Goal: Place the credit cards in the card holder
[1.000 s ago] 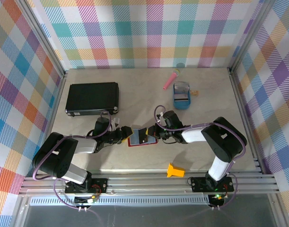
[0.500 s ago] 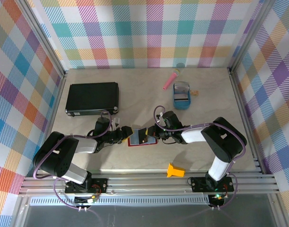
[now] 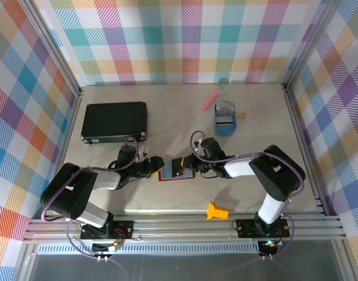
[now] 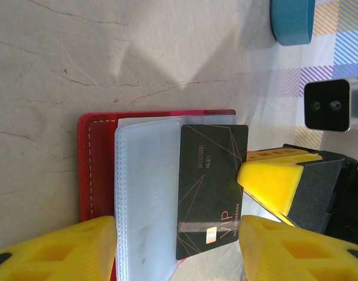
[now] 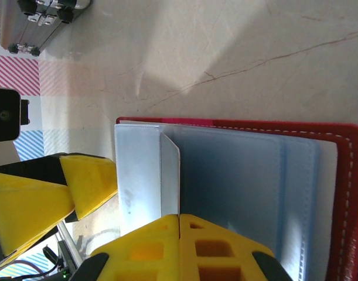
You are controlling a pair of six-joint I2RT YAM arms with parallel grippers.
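The card holder (image 3: pixel 176 173) lies open on the table between both grippers, dark red with pale clear pockets (image 4: pixel 146 193). A black credit card (image 4: pixel 211 187) marked VIP stands on edge over the pockets' right side, partly overlapping them. My right gripper (image 5: pixel 179 218) is shut on this card (image 5: pixel 170 175), which looks like a thin upright sheet against the grey-blue pockets (image 5: pixel 243 187). My left gripper (image 4: pixel 179 252) is open, its yellow fingers (image 4: pixel 61 252) straddling the pocket stack and the card. In the top view the left gripper (image 3: pixel 157 165) and right gripper (image 3: pixel 193 165) face each other across the holder.
A large black flat case (image 3: pixel 114 121) lies at the back left. A blue oval tray (image 3: pixel 225 124) with more cards sits at the back right, a pink object (image 3: pixel 212 98) behind it. A yellow piece (image 3: pixel 217 211) rests near the front edge.
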